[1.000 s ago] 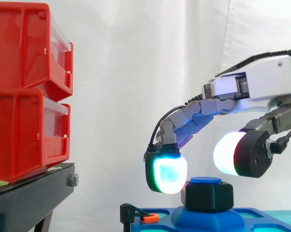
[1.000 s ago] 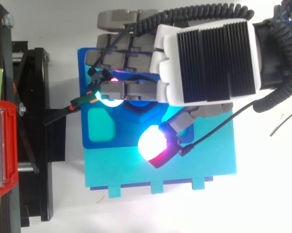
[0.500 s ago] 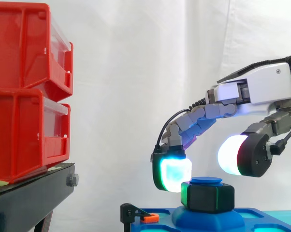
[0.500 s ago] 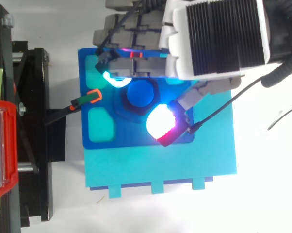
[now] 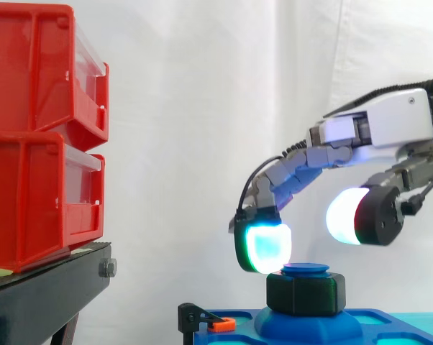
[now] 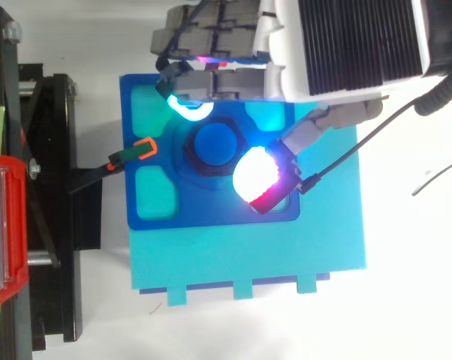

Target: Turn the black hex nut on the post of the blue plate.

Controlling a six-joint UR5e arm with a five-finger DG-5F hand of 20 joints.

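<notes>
Hex nut (image 5: 305,293), black, sits on the blue post (image 5: 306,269) at the middle of the blue plate (image 5: 389,321); the post's round cap stands just clear of the nut's top face. From above, the nut (image 6: 183,152) shows as a dark ring round the cap (image 6: 217,144). The blue plate (image 6: 211,217) lies on a larger cyan plate (image 6: 248,259). Robot hand (image 5: 389,123) enters from the right and hangs above the nut, loosely open and holding nothing. Its fingers bend downward, and a cyan-glowing pad (image 5: 267,246) sits at the nut's upper left edge; contact cannot be told. A white and red pad (image 5: 344,217) is higher, to the right, clear of the nut. In the top view the cyan pad (image 6: 188,110) lies on one side of the nut and the white pad (image 6: 254,171) on the opposite side. An orange-tipped clip (image 6: 140,150) rests at the plate's left edge. Red bins (image 5: 37,129) stand stacked on a black stand (image 5: 44,295) well to the left.
</notes>
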